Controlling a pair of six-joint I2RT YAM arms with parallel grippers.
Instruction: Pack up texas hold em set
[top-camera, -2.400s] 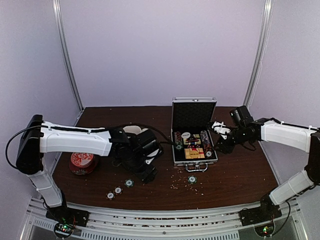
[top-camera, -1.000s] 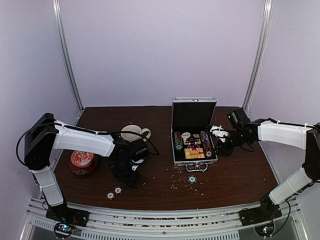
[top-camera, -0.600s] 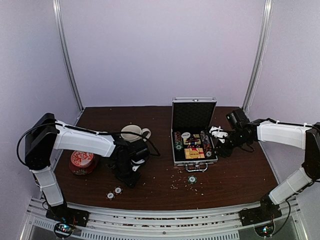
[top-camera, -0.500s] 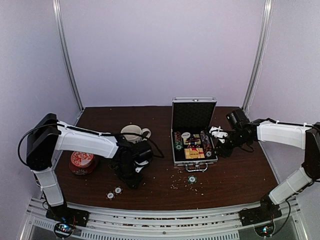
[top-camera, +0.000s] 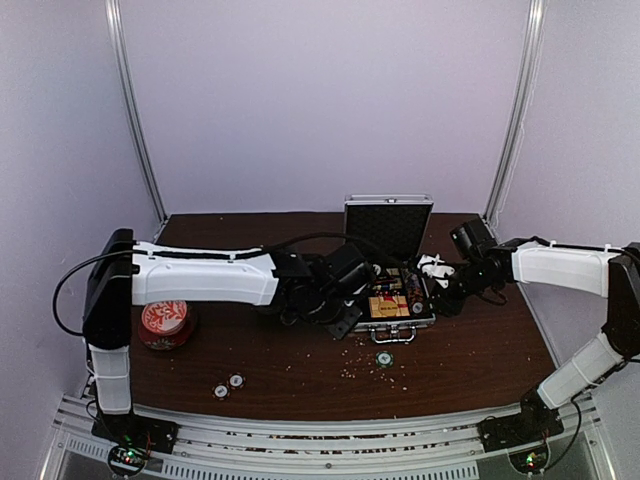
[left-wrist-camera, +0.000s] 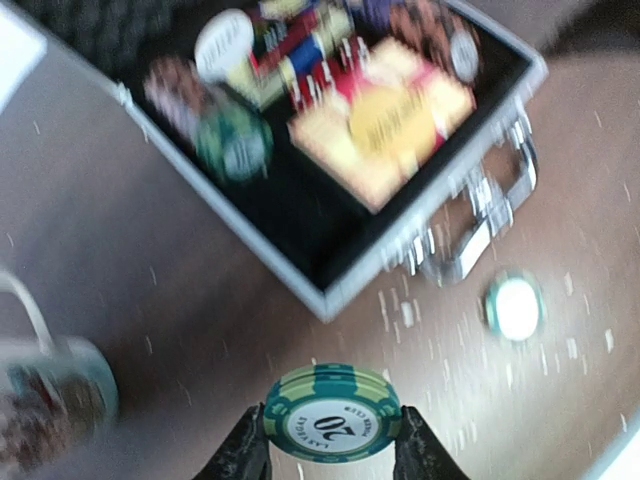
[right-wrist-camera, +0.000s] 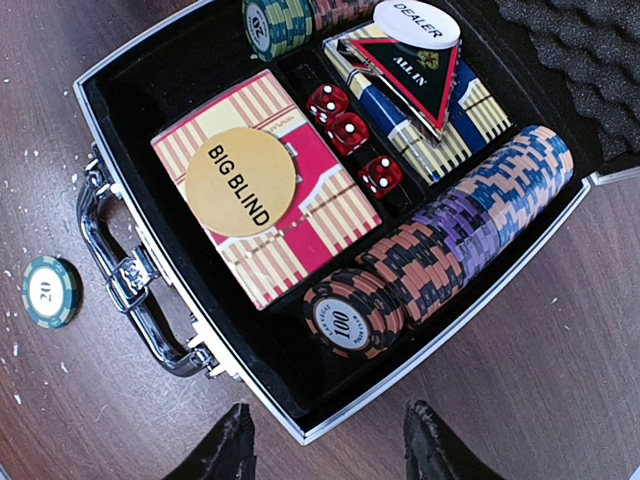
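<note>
The silver case (top-camera: 349, 322) lies open on the table, lid upright. Inside are a red-yellow card box under a BIG BLIND disc (right-wrist-camera: 240, 180), a blue-yellow card box (right-wrist-camera: 455, 100), a white dealer button (right-wrist-camera: 416, 22), three red dice (right-wrist-camera: 350, 135) and rows of chips (right-wrist-camera: 450, 240). My left gripper (left-wrist-camera: 333, 445) is shut on a green chip marked 20 (left-wrist-camera: 333, 415), above the table just off the case's near-left corner (left-wrist-camera: 322, 303). My right gripper (right-wrist-camera: 330, 445) stands open over the case's right-front corner, holding nothing.
One green chip (top-camera: 383, 358) lies in front of the case handle (right-wrist-camera: 125, 290), and two more chips (top-camera: 229, 386) lie near the front left. A round red tin (top-camera: 165, 322) stands at the left. The mug (left-wrist-camera: 50, 400) is beside the left arm. Pale specks litter the tabletop.
My left arm has swung from the front-left of the table rightward and back to the case's left-front corner, carrying the green chip. The right arm has barely moved.
</note>
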